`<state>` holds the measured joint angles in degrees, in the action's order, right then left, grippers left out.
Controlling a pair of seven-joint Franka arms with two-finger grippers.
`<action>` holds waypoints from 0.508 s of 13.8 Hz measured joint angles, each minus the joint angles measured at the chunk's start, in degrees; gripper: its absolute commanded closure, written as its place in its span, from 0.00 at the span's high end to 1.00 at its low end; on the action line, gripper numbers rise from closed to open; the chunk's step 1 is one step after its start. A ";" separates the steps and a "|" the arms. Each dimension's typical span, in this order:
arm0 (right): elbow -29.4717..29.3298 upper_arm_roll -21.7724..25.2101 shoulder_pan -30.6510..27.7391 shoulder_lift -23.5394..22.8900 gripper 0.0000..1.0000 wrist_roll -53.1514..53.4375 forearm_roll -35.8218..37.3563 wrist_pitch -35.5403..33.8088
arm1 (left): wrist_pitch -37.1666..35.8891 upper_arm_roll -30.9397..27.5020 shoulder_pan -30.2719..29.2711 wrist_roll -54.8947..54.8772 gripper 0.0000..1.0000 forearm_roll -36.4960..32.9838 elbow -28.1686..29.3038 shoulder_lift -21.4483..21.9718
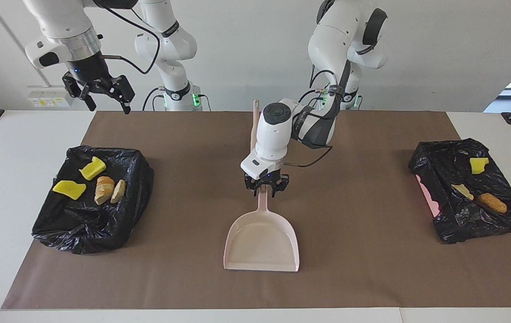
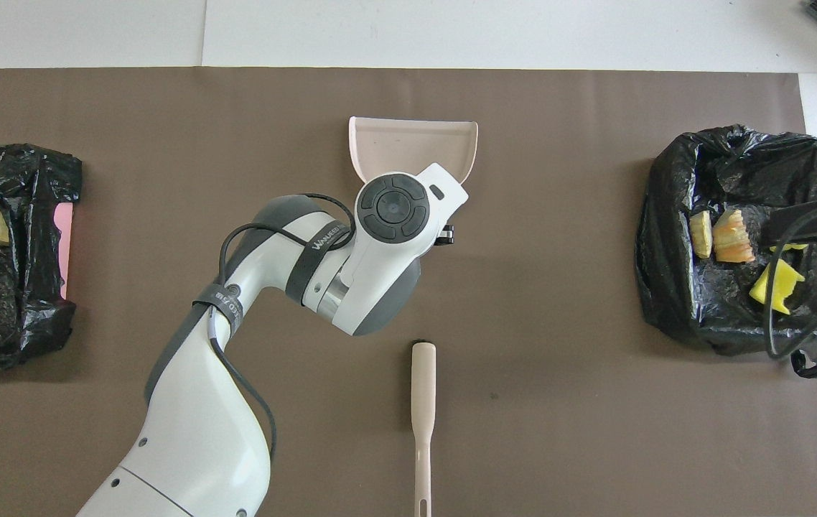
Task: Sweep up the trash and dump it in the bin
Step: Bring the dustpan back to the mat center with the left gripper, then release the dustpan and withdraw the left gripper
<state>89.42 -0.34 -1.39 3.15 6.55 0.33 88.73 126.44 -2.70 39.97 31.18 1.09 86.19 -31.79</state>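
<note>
The pale pink dustpan (image 1: 262,242) lies flat on the brown mat mid-table, its pan holding nothing and its handle pointing toward the robots. My left gripper (image 1: 266,192) sits low over the handle's top, fingertips spread on either side of it, open. From overhead the left arm covers the handle, leaving only the pan (image 2: 412,143) visible. The trash lies in two black-lined bins: yellow chunks, a bread-like lump and a beige lump in one bin (image 1: 89,224), a yellow chunk, a beige scrap and an orange-brown lump in the other bin (image 1: 475,224). My right gripper (image 1: 109,107) waits raised and open at the right arm's end.
The beige hand brush (image 2: 423,402) lies on the mat nearer to the robots than the dustpan, bristles pointing away from them. In the facing view the left arm partly hides the brush (image 1: 254,130). White table borders the brown mat (image 1: 192,278).
</note>
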 measured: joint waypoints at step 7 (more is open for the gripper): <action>0.37 -0.03 -0.07 0.00 1.00 0.00 0.00 0.00 | -9.82 -1.23 -9.13 -14.61 1.00 -0.01 3.76 14.60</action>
<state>89.79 -0.37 -1.46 3.16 6.55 0.33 88.73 116.62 -3.93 30.84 16.58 1.08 89.96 -17.19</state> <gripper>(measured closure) 0.000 0.000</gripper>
